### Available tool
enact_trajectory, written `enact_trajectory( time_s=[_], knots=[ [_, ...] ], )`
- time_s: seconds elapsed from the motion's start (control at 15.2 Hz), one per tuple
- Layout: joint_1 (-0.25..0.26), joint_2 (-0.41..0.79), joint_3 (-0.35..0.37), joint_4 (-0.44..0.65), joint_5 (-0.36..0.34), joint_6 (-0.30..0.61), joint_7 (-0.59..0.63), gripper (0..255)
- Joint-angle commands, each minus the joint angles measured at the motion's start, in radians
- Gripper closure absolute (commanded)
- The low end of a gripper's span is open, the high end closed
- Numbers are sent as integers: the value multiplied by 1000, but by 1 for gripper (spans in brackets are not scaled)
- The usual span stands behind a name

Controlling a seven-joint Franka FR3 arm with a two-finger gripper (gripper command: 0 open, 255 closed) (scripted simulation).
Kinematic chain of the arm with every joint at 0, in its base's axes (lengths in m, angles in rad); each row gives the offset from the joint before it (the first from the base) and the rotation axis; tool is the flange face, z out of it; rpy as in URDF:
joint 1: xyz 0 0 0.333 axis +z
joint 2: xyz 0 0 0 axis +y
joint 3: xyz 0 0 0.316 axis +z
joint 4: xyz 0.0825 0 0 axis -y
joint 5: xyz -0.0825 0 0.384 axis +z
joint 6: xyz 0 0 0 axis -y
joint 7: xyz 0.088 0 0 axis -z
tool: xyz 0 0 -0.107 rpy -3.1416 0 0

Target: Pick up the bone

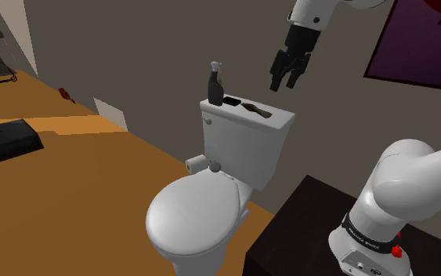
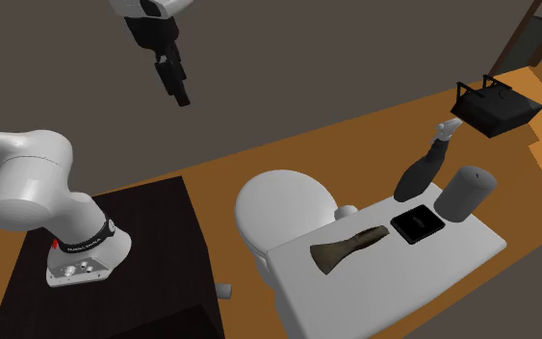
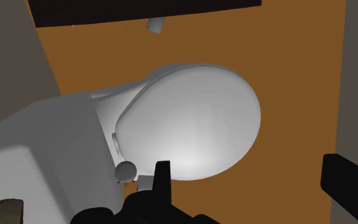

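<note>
Bone (image 2: 350, 246) lies on the toilet tank (image 2: 394, 289), fingers (image 3: 163, 184) spread empty well above; arm-band lettering (image 1: 365, 233) seems unreadable.

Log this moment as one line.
stage: pre-grasp | dark brown bone: lying on white toilet tank lid, untouched | black hand: open, empty, raised well clear

Smooth, faintly shiny toilet (image 1: 191, 213) (matt bone (image 2: 350, 246))

White toilet (image 1: 187, 216); on tank (image 1: 246, 149): dark spray btl (image 1: 215, 86), flat blk box (image 2: 419, 224). Blk bag (image 1: 7, 139) on floor (image 1: 77, 180).
</note>
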Motion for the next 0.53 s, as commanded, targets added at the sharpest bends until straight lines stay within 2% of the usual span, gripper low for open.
enact_trajectory(
  time_s=[0.0,0.46],
  knots=[
    [0,0,0,0,0,0,0,0],
    [-24,200,-93,44,-61,108,-129,0]
  ],
)
